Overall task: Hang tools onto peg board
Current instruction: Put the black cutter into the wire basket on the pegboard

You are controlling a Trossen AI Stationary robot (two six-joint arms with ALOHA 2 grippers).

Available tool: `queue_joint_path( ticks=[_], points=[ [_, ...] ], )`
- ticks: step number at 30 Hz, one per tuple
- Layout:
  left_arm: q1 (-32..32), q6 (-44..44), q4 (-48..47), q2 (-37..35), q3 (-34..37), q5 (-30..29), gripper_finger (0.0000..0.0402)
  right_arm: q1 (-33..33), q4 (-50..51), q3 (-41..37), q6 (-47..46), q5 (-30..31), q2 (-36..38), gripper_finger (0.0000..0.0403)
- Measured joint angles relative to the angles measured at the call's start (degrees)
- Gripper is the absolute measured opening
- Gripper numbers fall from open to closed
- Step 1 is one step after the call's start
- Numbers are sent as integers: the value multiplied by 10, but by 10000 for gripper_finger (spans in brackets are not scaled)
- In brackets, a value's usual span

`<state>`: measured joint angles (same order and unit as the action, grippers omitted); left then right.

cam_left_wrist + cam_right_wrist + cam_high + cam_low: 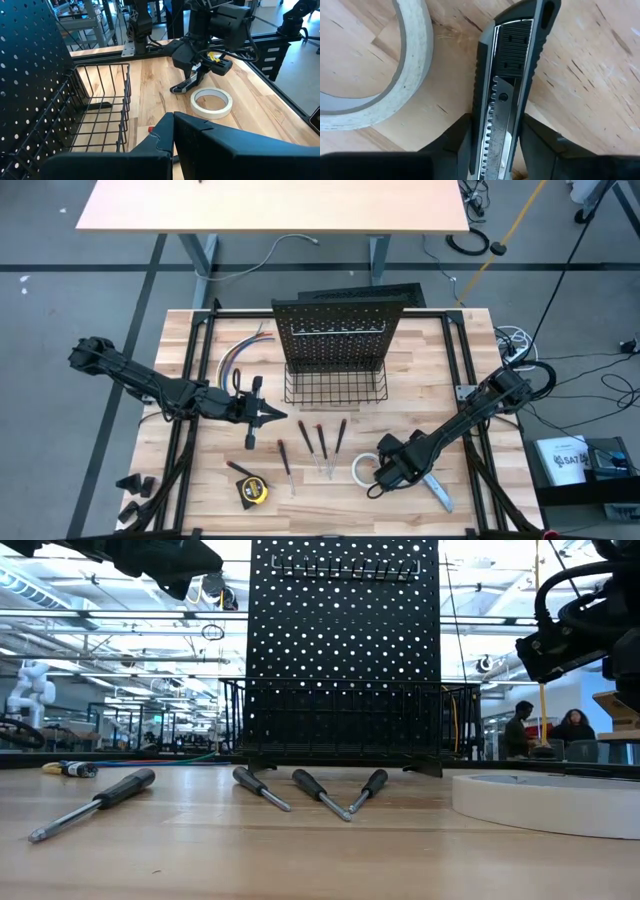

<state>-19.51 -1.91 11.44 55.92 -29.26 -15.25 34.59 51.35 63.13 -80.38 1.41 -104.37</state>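
Observation:
The peg board [335, 330] stands upright at the table's far middle, with a wire basket [335, 385] at its foot. Several screwdrivers [322, 442] lie flat on the table in front of it, and a yellow-black tape measure [252, 492] lies near the front edge. The white tape roll [364, 470] lies flat beside the grey-blue utility knife [507, 90]. My right gripper [384, 480] points down over the knife and is shut on it. My left gripper [275, 416] hangs shut to the left of the basket, with nothing in it. My right gripper pinches the utility knife's two long sides [478, 125] between its two fingers [455, 145], near the knife's end that lies closest to the tape roll. The fingers come from above, pointing down, and lie across the knife. The knife lies flat on the table.
A bundle of coloured cables [240, 352] lies left of the peg board. Black frame rails [462, 360] run along the table's sides. The tape roll [211, 102] lies right next to my right gripper. Bare wood stretches between the screwdrivers and the basket.

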Motion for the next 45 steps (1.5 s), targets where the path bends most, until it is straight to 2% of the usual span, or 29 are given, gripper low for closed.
queue_joint_path(
  ticks=[6, 11, 20, 24, 32, 42, 45],
  points=[
    [0, 0, 0, 0, 0, 0, 11, 0, -3, -1, 0, 6, 33, 124],
    [0, 1, 0, 0, 0, 1, 11, 18, -5, -1, 0, 50, 83, 124],
    [0, 27, 34, -1, 0, 1, 11, 70, -5, -1, 79, 254, 187, 124],
    [0, 51, 46, -1, 0, 1, 11, 80, -7, 0, 135, 303, 200, 124],
    [0, 45, 94, -1, 0, -4, 11, 81, -52, 0, 216, 345, 201, 126],
    [0, 14, 40, -1, 0, -14, 11, -24, -150, 0, 500, 341, 201, 126],
    [0, 11, 33, -1, 0, -14, 11, -71, -172, 4, 571, 316, 201, 126]
  ],
)
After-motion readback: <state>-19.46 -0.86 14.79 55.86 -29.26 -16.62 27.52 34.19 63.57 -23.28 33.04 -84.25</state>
